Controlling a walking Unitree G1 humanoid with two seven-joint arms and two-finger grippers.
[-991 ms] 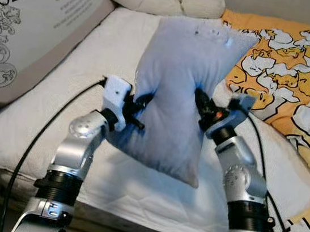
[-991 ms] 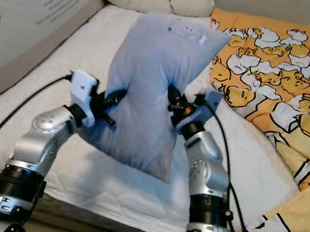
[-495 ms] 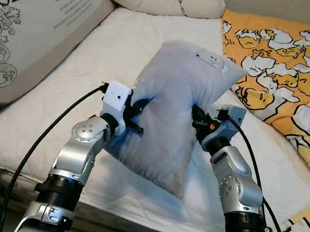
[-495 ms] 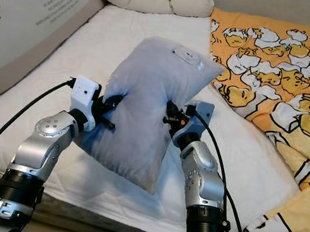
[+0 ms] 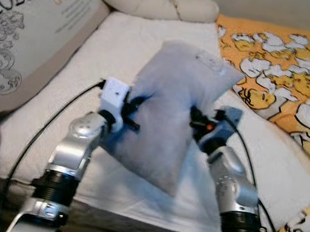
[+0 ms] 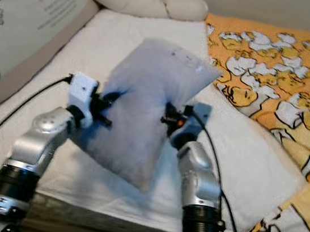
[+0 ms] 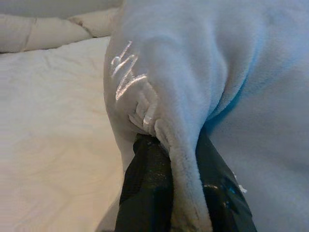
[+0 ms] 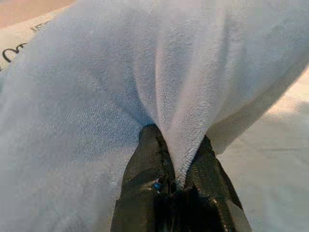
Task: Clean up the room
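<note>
Pale blue fleece pillow (image 5: 170, 109), plump and tilted, is held up over the white bed (image 5: 92, 68). Left pincer (image 7: 171, 193) is clamped on a fold at one edge, right pincer (image 8: 178, 181) pinching the opposite edge.

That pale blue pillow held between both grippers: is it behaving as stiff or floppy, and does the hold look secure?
Likely soft and floppy: the pale blue pillow bunches into folds where the left gripper and right gripper pinch it, and its lower corner sags toward the white mattress. Probably light, since two fabric pinches carry it. The fleecy cover should grip well, though such small pinches might slip.
</note>
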